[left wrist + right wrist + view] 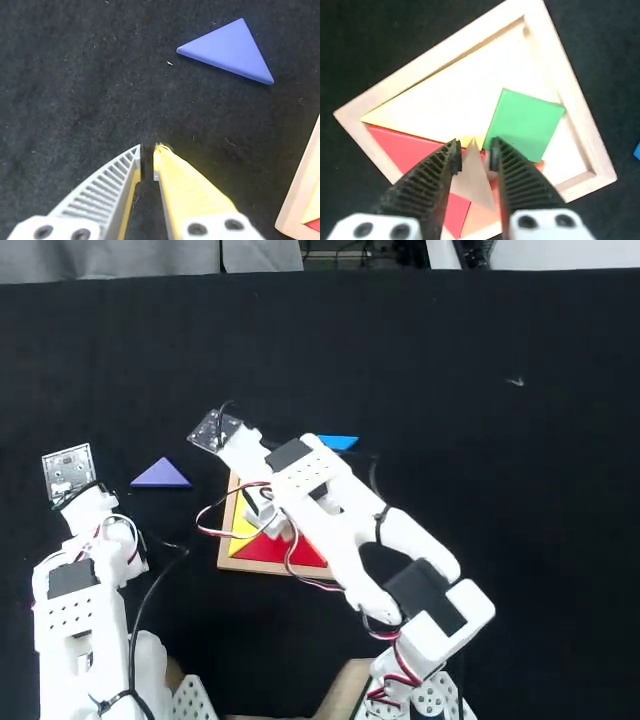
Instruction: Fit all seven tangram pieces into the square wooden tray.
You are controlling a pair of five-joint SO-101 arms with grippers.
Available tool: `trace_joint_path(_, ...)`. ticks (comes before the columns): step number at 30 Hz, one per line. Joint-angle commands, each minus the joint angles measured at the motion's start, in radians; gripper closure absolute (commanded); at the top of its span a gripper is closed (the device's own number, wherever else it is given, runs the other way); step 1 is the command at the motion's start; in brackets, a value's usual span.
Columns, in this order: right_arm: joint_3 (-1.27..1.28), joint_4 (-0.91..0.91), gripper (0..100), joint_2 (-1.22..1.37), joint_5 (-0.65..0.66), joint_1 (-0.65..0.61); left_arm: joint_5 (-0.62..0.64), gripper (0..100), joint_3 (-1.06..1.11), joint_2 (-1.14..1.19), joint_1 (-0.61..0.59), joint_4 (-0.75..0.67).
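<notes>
placement: right gripper (pixel 474 146) sits part open around a pale triangle (pixel 472 175) in the tray (pixel 435 62). it likely needs lowering flush. left gripper (pixel 148 150) sits clenched, empty.

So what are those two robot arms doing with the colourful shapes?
They are doing a tangram puzzle. The right pincer is over the square wooden tray, part open around a pale orange triangle. A green square, a big red triangle and a big yellow triangle already lie in the tray. The left pincer is shut and holds nothing, over the black cloth near a purple triangle. A blue piece waits outside the tray too.
</notes>
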Motion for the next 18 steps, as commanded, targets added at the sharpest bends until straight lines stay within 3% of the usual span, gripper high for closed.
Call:
trace_joint_path(1,-0.054,-0.026,93.6,-0.005,-0.005,0.026,0.005,94,-0.007,-0.014,-0.002,-0.017)
trace_joint_path(18,-0.051,-0.049,93.7,-0.007,0.038,0.210,0.003,94,-0.005,-0.014,0.039,-0.011)
